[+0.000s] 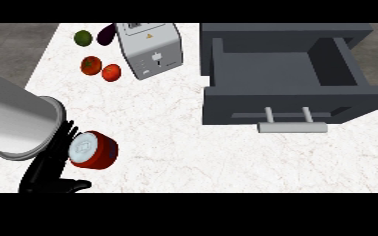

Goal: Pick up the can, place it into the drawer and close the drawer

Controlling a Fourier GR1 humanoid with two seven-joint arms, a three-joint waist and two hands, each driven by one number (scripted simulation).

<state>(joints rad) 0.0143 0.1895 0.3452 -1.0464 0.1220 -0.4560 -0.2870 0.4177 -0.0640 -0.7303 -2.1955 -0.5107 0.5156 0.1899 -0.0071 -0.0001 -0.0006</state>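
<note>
- The open drawer [244, 105] stands well off to the right of the left hand [48, 169] and farther out, its handle [291, 126] facing the robot
- A toaster [151, 50] sits far beyond the hand
- The left hand, the only one in view, is released: fingers straight along the can's left side, thumb apart below it
- The red can [96, 154] stands just right of the hand on the counter, not yet gripped, its long axis upright, white lid facing up
</note>
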